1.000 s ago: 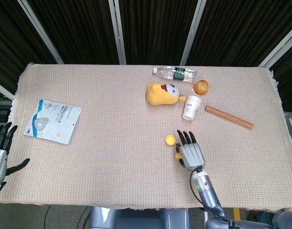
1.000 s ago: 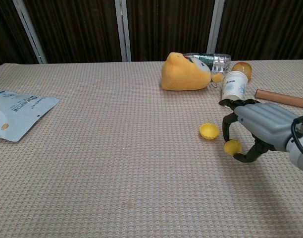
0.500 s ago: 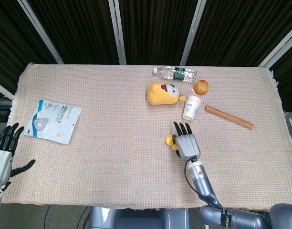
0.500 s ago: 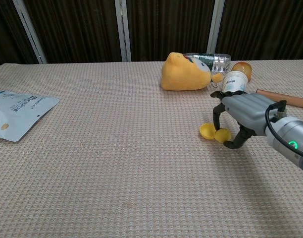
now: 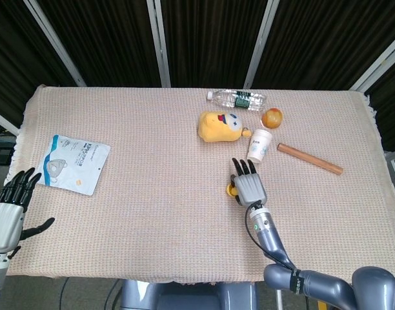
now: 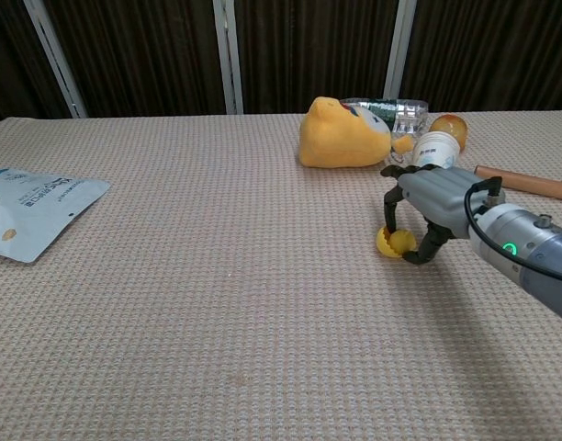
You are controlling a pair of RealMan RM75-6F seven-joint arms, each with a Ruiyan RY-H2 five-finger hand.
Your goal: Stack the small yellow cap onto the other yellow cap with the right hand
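The right hand (image 6: 426, 204) has carried the small round yellow cap (image 6: 400, 241) leftward and away from the near edge over the last second; a second ago the cap hung clear to the right of the other yellow cap (image 6: 385, 241), half a second ago it was touching that cap's right side, and now it is pressed into that cap's tipped-up open side, so the two read as one yellow lump on the woven beige table (image 6: 217, 303). The small cap is pinched between the thumb and a curled finger, the rest of the hand arched above. I'd judge the stacking not yet done: what remains is to get the small cap onto the other one, let go and see whether it sits square.

The chest view gives this best, showing the pinch from the side and the small cap beside the other one, against its tipped-up open side. From the head view the right hand (image 5: 249, 186) covers almost everything, with only a sliver of yellow (image 5: 230, 190) peeping out at its left. That view alone shows the left hand (image 5: 7, 216), fingers spread and holding nothing, at the near left corner, having crept a little further into view.
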